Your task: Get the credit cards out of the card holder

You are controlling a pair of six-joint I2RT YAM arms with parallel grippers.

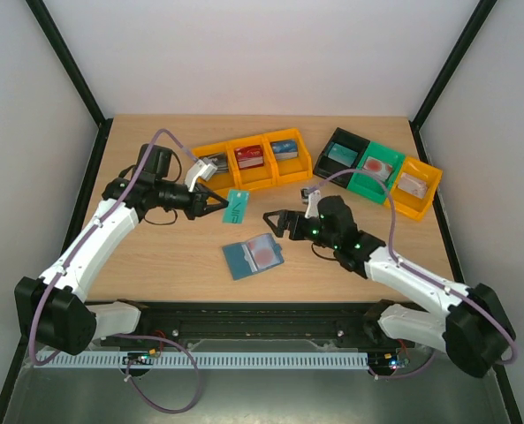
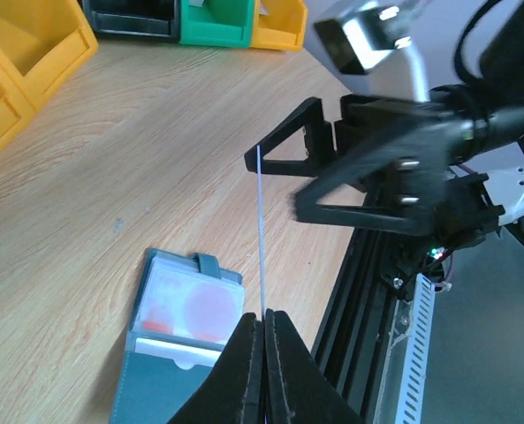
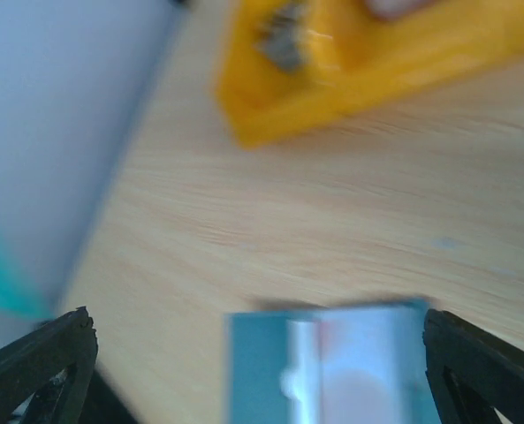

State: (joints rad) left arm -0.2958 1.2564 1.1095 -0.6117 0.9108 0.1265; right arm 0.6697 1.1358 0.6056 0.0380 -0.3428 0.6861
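While both arms are reaching over the table (image 1: pixel 169 261), tally: two grippers, one card holder, one loose card, six bins.
left gripper (image 1: pixel 221 206): its fingers are pressing flat together on one teal card (image 1: pixel 236 207); the left wrist view is showing that card edge-on, as a thin pale line rising from the closed fingertips.
teal card, position: it is hanging in the air off the table, between the three joined yellow bins (image 1: pixel 253 177) and the card holder (image 1: pixel 253 255).
right gripper (image 1: pixel 272 224): its fingers are standing wide apart and gripping nothing; it is hovering just beyond the holder's far right corner. Its own wrist view is framing the holder between the two fingers, blurred.
card holder, position: it is lying open and flat on the table near the front edge, between the two arms, with one teal cover panel on the left and one clear sleeve panel on the right.
cards in holder: one card with a round red patch is showing through the sleeve; whether more are lying under it cannot be told.
bins, right group: one black bin (image 1: pixel 326 162), one green bin (image 1: pixel 365 186) and one single yellow bin (image 1: pixel 406 208) are sitting side by side in a slanted line at the far right.
bin contents: the three joined yellow bins are holding grey, red and blue items, and each of the other three is showing one flat, card-like item; details are too small to read.
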